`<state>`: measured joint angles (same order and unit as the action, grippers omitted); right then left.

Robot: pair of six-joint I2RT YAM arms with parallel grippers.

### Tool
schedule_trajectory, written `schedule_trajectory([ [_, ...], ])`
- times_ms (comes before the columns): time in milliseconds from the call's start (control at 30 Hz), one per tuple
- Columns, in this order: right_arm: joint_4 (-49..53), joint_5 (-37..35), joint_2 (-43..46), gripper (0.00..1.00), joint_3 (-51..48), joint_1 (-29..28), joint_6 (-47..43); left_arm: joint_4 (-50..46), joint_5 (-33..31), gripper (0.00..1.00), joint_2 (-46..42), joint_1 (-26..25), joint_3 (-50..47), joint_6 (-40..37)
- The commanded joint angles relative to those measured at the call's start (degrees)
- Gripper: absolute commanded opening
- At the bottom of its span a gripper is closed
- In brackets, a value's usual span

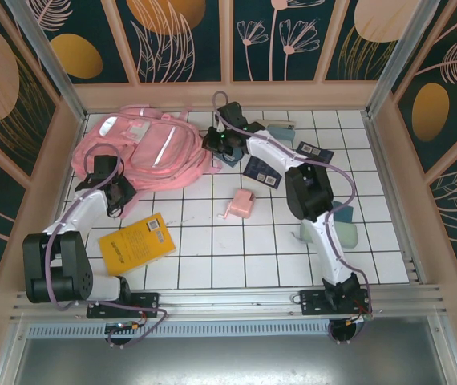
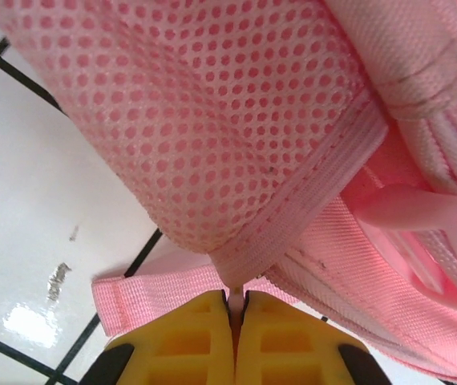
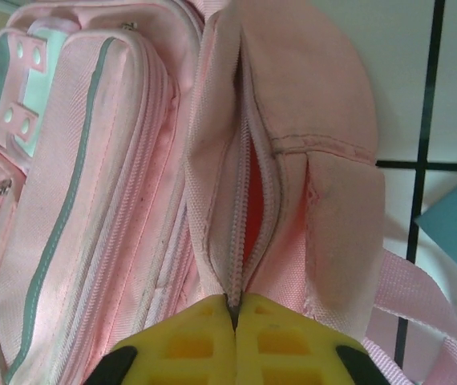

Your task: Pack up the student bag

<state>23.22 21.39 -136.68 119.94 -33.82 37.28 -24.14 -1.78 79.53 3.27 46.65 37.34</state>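
The student bag (image 1: 152, 140), a large pink backpack, lies flat at the back left of the tiled table. My left gripper (image 1: 108, 178) is at its near left corner. In the left wrist view, my left gripper (image 2: 235, 295) is shut on a thin pink seam tab below the mesh side pocket (image 2: 212, 120) of the bag. My right gripper (image 1: 212, 143) is at the bag's right edge. In the right wrist view, my right gripper (image 3: 235, 301) is shut on the end of a zip (image 3: 252, 192) that gapes a little, showing red lining inside the bag (image 3: 108, 160).
A yellow book (image 1: 136, 243) lies near the left arm. A small pink box (image 1: 242, 204) sits mid-table. Dark blue booklets (image 1: 262, 171) and teal items (image 1: 281, 128) lie around the right arm, with pale green items (image 1: 345, 233) at the right. Wooden walls ring the table.
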Motion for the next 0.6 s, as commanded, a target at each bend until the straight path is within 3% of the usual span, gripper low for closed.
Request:
schedule_trajectory([
  [0,1.91,-1.67,-0.25,0.23,3.58,1.41,-2.57,-0.18,0.39,0.19,-1.66,1.21,-0.73,1.26],
  [100,1.24,-2.43,2.88,0.43,0.09,1.13,-3.69,-1.01,0.73,0.37,-2.99,1.21,-0.86,0.98],
  [233,-1.33,-4.84,10.01,0.48,-9.22,0.01,-5.26,-3.0,1.36,0.53,-5.34,1.17,-0.77,0.38],
  [367,-5.06,-6.34,17.4,0.41,-19.52,-2.73,-7.84,-3.56,2.62,0.67,-7.8,1.21,-0.42,0.02],
  [567,-8.44,-7.65,22.26,0.27,-28.88,-10.77,-11.28,-2.64,2.39,0.98,-12.39,1.21,0.0,-0.5],
])
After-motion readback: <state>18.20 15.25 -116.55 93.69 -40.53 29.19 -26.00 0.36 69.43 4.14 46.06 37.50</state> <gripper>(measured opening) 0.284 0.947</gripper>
